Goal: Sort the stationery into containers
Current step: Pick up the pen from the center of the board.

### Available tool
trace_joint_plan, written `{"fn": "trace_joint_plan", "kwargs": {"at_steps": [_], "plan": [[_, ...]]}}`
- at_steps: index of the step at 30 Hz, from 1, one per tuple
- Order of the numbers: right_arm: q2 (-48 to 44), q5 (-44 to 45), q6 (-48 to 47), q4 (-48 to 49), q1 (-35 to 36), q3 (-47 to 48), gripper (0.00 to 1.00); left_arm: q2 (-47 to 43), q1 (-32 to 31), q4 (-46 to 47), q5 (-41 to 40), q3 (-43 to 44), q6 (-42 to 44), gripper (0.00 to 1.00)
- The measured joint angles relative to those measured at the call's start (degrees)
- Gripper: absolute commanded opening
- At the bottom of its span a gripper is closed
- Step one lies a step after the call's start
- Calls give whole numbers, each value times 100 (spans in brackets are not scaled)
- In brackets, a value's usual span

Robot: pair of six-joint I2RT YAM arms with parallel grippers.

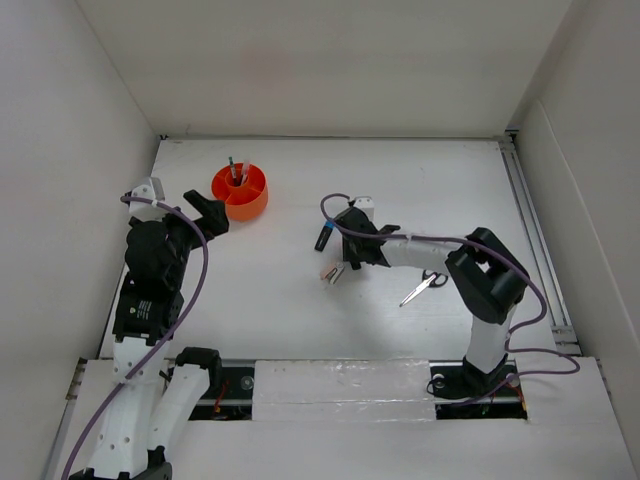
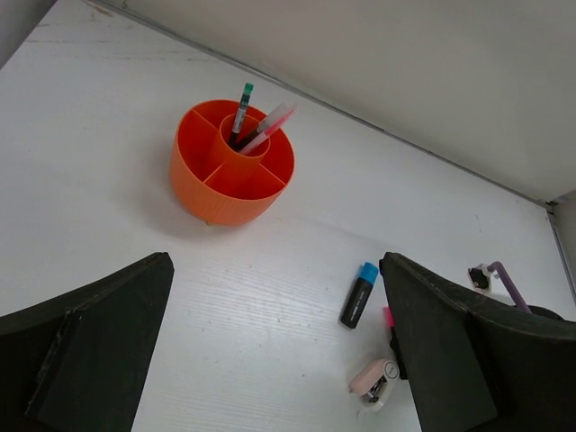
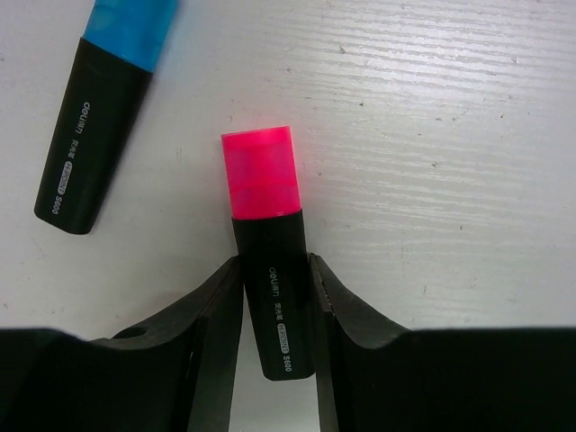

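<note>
We see bright, even, diffuse light from overhead in all three views; the white table runs close to washed out. Shadows stay soft: a faint one hugs the base of the orange organiser, well ahead of the left gripper's wide-spread jaws. Pinched between the right gripper's jaws, the pink-capped highlighter is sharp, its print readable, yet the cap glows oversaturated. The fingers beside it read as flat black, slightly soft.

A white table sits enclosed by plain white walls.
</note>
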Motion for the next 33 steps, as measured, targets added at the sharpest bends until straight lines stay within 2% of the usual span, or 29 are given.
{"fn": "trace_joint_plan", "kwargs": {"at_steps": [2, 3, 7, 10, 18, 25, 29, 33], "plan": [[4, 87, 44, 4, 39, 0, 2, 0, 0, 2, 20, 0, 0, 100], [13, 127, 74, 2, 59, 0, 0, 0, 0, 4, 31, 0, -7, 100], [7, 234, 214, 17, 94, -11, 0, 20, 0, 11, 238, 0, -26, 100], [-140, 216, 345, 76, 114, -168, 0, 208, 0, 116, 778, 0, -24, 100], [-1228, 219, 374, -772, 525, -369, 0, 1311, 0, 723, 3056, -149, -251, 100], [-2715, -643, -227, 238, 892, -382, 0, 1676, 0, 1255, 4551, -457, -553, 100], [-2957, -1040, -509, 833, 922, -387, 0, 1757, -2, 1469, 5097, -518, -601, 100], [-2898, -1237, -640, 1027, 1012, -376, 0, 1770, 0, 1517, 5324, -555, -625, 100]]}}
